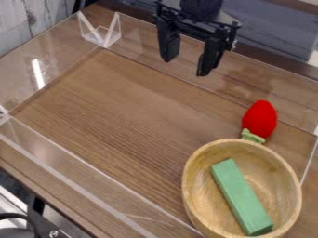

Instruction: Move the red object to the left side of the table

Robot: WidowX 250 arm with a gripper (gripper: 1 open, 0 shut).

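Gripper [188, 52] hangs at top center of frame w/ fingers spread apart, nothing between them, pointing down over the table [125, 112]. Red object [259, 117] lies at right side of frame, just above the wooden bowl [199, 181] rim; green block [240, 195] sits inside bowl at lower right.

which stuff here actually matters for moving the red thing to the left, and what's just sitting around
Part of the job:
- red object, beside the bowl's far rim
- table, left side is the target
- gripper, open, hanging above the table

Just lying about:
- wooden bowl
- green block inside the bowl
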